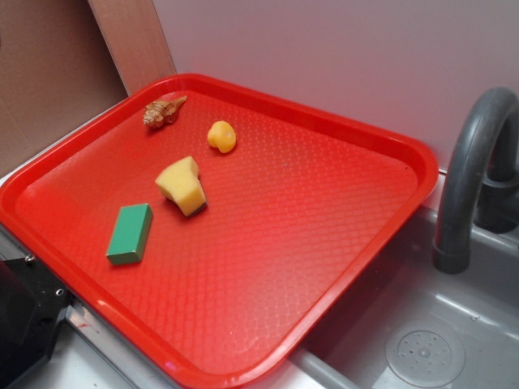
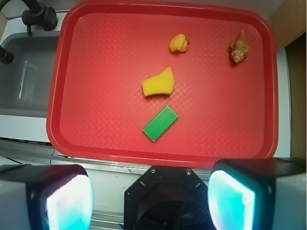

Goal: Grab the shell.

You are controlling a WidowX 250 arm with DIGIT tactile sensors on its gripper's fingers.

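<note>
The shell (image 2: 238, 48) sits in the upper right of the wrist view, near the red tray's (image 2: 163, 153) far corner. It looks light, rigid and knobbly, probably a bit brittle at the pointed tail, so I'd pinch across the fat ridged body. The gripper (image 2: 149, 196) hangs spread wide, empty, at bottom frame.

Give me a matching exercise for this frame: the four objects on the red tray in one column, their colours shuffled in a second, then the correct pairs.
Things:
1. shell
2. sponge
3. block
4. round lump

Colours:
A. green
B. orange-yellow
C. tan-brown
D. pale yellow

Pairs: 1-C, 2-D, 3-A, 4-B

All four lie apart on the red tray; the gripper hangs open near the tray's edge, touching none.
</note>
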